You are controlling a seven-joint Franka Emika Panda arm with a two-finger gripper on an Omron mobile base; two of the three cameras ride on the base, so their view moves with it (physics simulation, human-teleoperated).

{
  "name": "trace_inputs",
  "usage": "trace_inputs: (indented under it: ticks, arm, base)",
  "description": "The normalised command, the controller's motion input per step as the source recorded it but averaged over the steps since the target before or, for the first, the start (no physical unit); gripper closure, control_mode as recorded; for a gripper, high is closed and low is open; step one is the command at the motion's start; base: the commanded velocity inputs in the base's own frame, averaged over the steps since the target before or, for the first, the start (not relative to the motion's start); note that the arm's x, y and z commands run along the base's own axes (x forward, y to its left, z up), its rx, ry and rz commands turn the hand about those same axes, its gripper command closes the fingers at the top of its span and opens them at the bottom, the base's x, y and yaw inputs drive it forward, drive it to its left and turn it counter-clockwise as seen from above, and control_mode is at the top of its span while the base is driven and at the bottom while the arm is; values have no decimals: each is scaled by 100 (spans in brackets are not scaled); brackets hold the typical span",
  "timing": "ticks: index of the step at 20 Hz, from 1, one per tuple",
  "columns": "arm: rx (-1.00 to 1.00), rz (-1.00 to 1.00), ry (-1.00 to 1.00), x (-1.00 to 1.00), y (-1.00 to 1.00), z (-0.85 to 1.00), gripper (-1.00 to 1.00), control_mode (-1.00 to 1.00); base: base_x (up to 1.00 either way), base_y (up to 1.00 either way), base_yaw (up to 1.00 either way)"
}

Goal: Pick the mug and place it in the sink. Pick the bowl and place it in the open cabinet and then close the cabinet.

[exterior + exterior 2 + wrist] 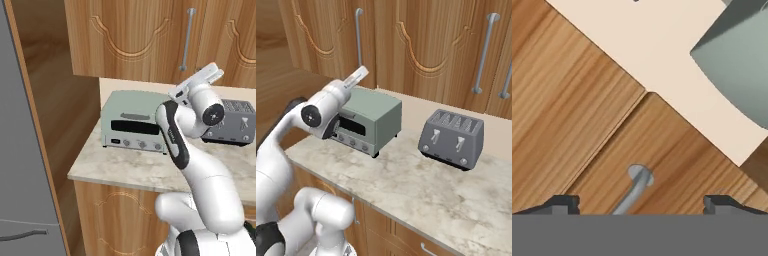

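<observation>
The cabinet [130, 35] is a light-brown wall unit above the counter, and one of its carved doors stands slightly ajar. My gripper [215, 71] is raised just below the long grey bar handle [187, 40], pointing up at it. From the other side the gripper [359, 74] sits under the same handle [358, 35]. In the hand view the gripper [642, 202] is open, its dark fingertips [562, 202] far apart with nothing between them. The handle's lower end [637, 181] lies just beyond them. The mug, the bowl and the sink are out of view.
A grey-green toaster oven [132, 125] and a grey four-slot toaster [452, 137] stand on the marble counter [421, 190] under the cabinets. A tall grey appliance [20, 165] stands at the left. A cream backsplash [662, 50] runs below the doors.
</observation>
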Motion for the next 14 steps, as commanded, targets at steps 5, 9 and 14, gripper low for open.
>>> trace_inputs:
  ticks: [5,9,14]
  arm:
    - [7,-11,-10,100,32,0,-100,-100]
    - [20,-10,4,100,3,-16,-100,-100]
    - [22,-1,17,100,0,-19,-100,-100]
  base:
    - [0,0,0]
    - [0,0,0]
    - [0,0,0]
